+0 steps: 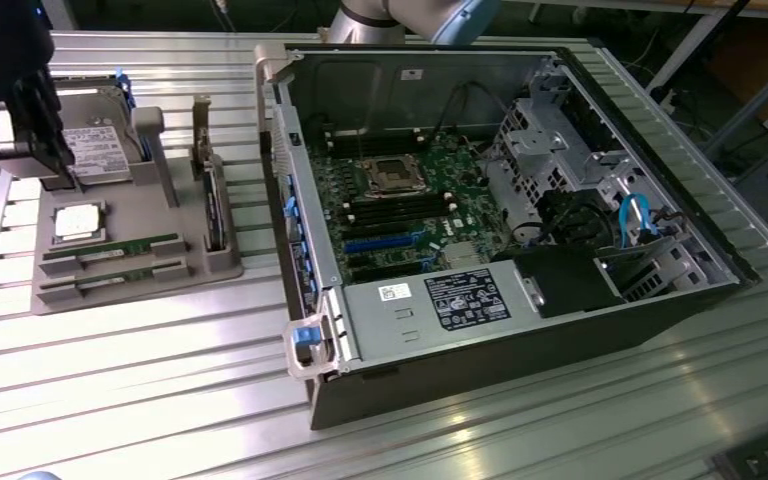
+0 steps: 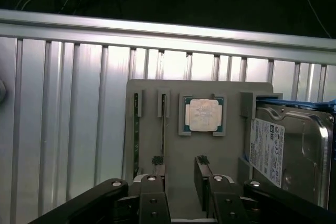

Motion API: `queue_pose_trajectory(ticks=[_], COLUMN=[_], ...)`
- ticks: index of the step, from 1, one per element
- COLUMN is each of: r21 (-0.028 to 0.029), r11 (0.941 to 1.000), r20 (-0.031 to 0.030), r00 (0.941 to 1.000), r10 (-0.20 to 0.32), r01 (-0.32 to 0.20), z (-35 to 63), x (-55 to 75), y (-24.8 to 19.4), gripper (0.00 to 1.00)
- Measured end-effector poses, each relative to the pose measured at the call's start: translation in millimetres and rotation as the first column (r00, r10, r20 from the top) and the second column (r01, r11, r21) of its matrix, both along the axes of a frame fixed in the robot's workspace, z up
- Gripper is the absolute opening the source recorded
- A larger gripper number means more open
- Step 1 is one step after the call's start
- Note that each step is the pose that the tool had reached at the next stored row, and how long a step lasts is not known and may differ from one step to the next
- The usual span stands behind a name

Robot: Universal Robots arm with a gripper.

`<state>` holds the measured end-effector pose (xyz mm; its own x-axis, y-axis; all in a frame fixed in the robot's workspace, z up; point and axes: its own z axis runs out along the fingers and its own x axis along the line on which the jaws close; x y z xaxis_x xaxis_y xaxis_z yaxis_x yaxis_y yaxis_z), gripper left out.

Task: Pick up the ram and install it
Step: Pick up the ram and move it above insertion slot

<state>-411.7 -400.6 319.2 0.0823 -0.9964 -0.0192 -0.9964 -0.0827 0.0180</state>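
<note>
The ram is one of two like green sticks, and I cannot tell which is meant. One ram stick (image 1: pixel 115 247) and the other ram stick (image 1: pixel 115 278) stand on edge, side by side and parallel, each in its own slot of a grey tray (image 1: pixel 144 295). Neither is lifted or touched.

In the exterior view a square silver CPU (image 1: pixel 77 220) sits in its pocket at about eleven o'clock of the sticks, just beside them. A silver hard drive (image 1: pixel 97 150) with a white label lies flat at twelve o'clock of the CPU. A card (image 1: pixel 208 195) stands on edge along the tray's three o'clock side.

The claw (image 2: pixel 179 174) hangs over the tray with its jaws spread wide and nothing held between them. In the wrist view one fingertip (image 2: pixel 156 163) lies close to the end of a stick's slot. The claw is apart from both sticks.

The tray rests on a ribbed metal table (image 1: pixel 131 380). At three o'clock of the tray, just beside it, an open computer case (image 1: pixel 518 350) lies on its side. Its green motherboard (image 1: pixel 418 215) faces up, with dark long slots near the board's middle.
</note>
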Motion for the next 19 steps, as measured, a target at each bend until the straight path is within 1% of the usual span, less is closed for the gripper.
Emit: queue_pose_trajectory(ticks=[1,3,4,5,8,9,11,15,18,19], r21=[0.0000,0.0001,0.0001,0.0000,0.0004,0.0003,0.0003,0.0002,0.0000,-0.0001], r11=[1.0000,1.0000,1.0000,1.0000,1.0000,1.0000,1.0000,1.0000,1.0000,1.0000], r20=[0.0000,0.0002,0.0001,0.0000,0.0004,0.0006,0.0007,0.0006,0.0006,0.0006], r00=[1.0000,1.0000,1.0000,1.0000,1.0000,1.0000,1.0000,1.0000,1.0000,1.0000], r10=[0.000,0.000,0.000,0.000,0.000,0.000,0.000,0.000,0.000,0.001], r01=[0.000,0.000,0.000,0.000,0.000,0.000,0.000,0.000,0.000,-0.001], z=[-0.2,-0.8,-1.7,-4.1,-12.3,-15.0,-17.6,-18.1,-20.4,-22.9], x=[-0.1,-0.2,-0.4,-0.4,-0.3,-0.3,-0.5,-0.3,-0.3,-0.1], y=[-3.1,-7.9,-14.2,-18.6,-26.1,-27.0,-27.4,-27.5,-27.6,-27.8], gripper=[0.36,0.36,0.36,0.36,0.36,0.36,0.36,0.36,0.36,0.36])
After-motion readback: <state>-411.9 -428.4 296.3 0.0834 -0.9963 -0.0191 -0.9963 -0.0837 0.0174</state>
